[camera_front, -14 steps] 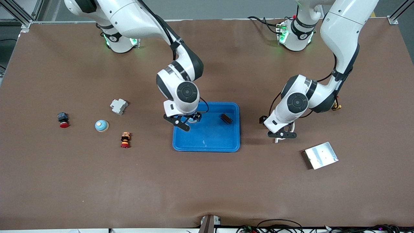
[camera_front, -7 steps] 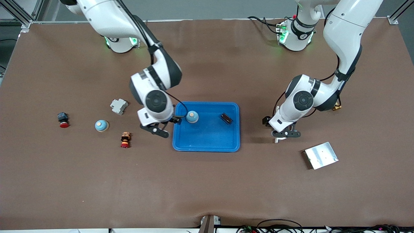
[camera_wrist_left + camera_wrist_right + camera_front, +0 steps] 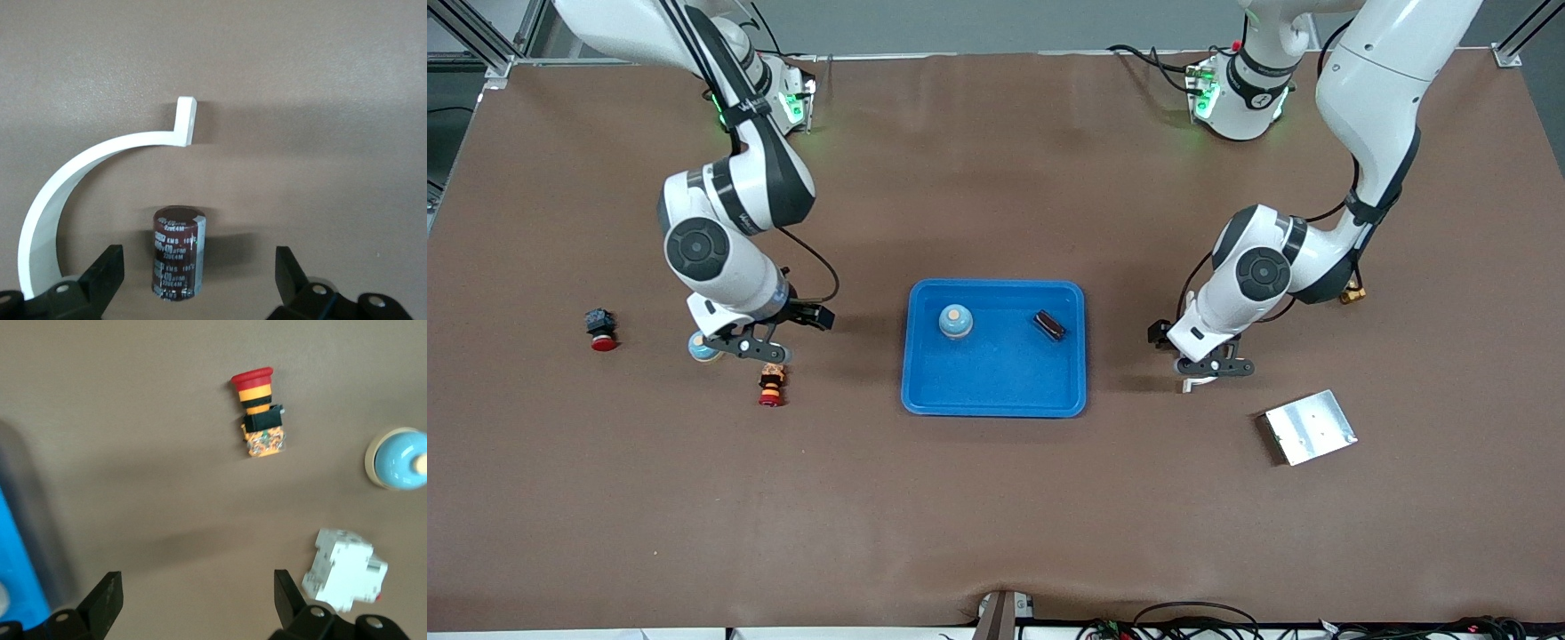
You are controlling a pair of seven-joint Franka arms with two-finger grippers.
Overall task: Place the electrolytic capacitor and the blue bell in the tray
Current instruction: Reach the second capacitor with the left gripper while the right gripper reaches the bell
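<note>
Two arms over a brown table.

Right claw: fingers spread apart, nothing between them. It hangs over the table toward the right arm's end, well apart from the tray. A second blue bell on a cream base lies partly under it. The red-capped push button with orange rings lies on its side just beside the claw, nearer the front camera. In the right wrist view the same button, the bell and a white clip-on switch block all lie on bare table under the open fingers. A smaller black button with a red cap lies farther toward the table's end.

Left claw: fingers also spread apart, gripping nothing. It hangs low over the table between the tray and the silvery metal plate. In the left wrist view a dark brown capacitor with a silver stripe lies on its side on the table between the open fingers, touching neither. A curved white plastic strip lies on the table beside it.

Tray: bright blue, midway between the two claws. A blue bell sits in it toward the right claw's side. A small dark block lies in it toward the left claw's side.
</note>
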